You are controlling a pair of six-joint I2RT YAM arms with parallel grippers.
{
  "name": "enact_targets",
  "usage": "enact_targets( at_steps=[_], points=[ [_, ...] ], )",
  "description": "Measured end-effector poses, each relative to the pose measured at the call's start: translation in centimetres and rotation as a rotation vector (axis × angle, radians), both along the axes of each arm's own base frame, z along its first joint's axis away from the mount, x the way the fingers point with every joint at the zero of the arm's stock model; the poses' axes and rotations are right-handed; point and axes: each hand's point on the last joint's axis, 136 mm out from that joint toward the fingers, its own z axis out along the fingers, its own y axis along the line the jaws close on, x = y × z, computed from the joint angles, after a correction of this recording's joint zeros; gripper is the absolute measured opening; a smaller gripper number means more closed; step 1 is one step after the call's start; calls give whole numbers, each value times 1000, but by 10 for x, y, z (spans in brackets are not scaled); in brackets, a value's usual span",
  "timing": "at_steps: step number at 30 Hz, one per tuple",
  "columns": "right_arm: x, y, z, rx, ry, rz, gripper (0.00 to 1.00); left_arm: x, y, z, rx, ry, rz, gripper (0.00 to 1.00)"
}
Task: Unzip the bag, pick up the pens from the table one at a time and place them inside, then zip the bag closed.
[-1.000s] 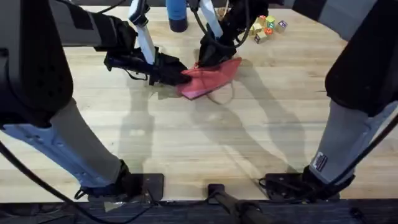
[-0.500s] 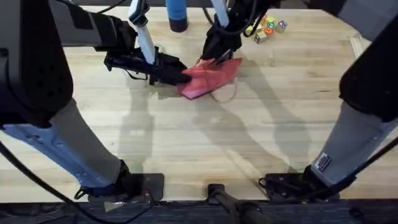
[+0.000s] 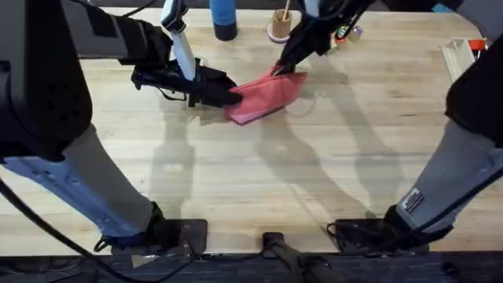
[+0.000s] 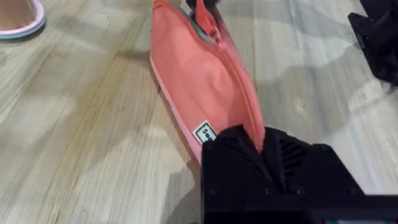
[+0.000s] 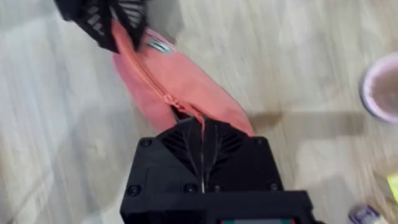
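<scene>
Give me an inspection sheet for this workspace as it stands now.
Surface: light wooden table.
Job's things: pink bag held up off the table at both ends; pens not seen.
Clutter: blue bottle, small cup with stick, toy blocks, white tray along the far edge.
Grippers: left gripper shut on the bag's near end; right gripper shut at the other end.
Cables: black cables by the left base.
Surroundings: nothing seen.

Nothing can be read with certainty. The bag (image 4: pixel 199 74) carries a small white sewn tag (image 4: pixel 205 132) near its end with dark lettering too small to make out; the same tag (image 5: pixel 159 45) is blurred in the right wrist view.
</scene>
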Motion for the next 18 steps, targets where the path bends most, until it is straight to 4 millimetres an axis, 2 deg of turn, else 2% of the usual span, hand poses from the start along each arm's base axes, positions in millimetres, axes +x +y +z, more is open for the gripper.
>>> enact_targets(
  at_steps=[12, 13, 18],
  points=[
    [28, -76, -3, -33, 4, -185, 33, 0, 0, 0, -2, 0, 0, 42],
    [27, -97, -7, -37, 45, -244, 33, 0, -1, 1, -5, -2, -1, 42],
    [24, -100, -31, -50, 132, -262, 33, 0, -1, 1, -5, -1, -1, 42]
  ],
)
